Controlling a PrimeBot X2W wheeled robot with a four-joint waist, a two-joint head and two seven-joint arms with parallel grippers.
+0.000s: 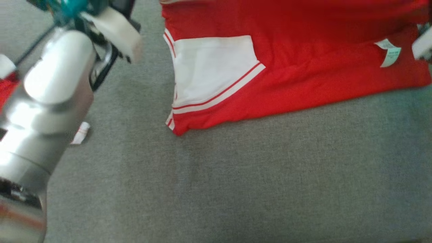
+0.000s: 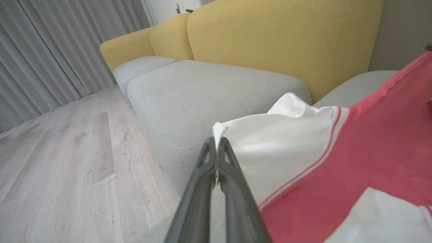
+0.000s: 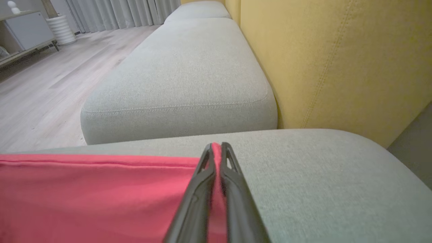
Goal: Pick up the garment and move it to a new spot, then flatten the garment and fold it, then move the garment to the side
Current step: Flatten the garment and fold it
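Note:
The garment (image 1: pixel 303 50) is a red shirt with a white sleeve (image 1: pixel 209 67) trimmed in red and white stripes. It is spread across the far part of the grey cushion (image 1: pixel 236 175), with a white label (image 1: pixel 389 54) showing at its right. In the left wrist view my left gripper (image 2: pixel 216 141) is shut on a corner of the white sleeve (image 2: pixel 280 141). In the right wrist view my right gripper (image 3: pixel 217 146) is shut on the garment's red edge (image 3: pixel 101 189), low over the cushion. My left forearm (image 1: pixel 50 84) fills the head view's left side.
Yellow backrests (image 3: pixel 330 60) rise behind the grey sofa seats (image 3: pixel 189 74). Wooden floor (image 2: pixel 60 162) and grey curtains (image 2: pixel 50 44) lie beyond the sofa. A small white scrap (image 1: pixel 80 133) lies on the cushion near my left forearm. A low cabinet (image 3: pixel 23 30) stands far off.

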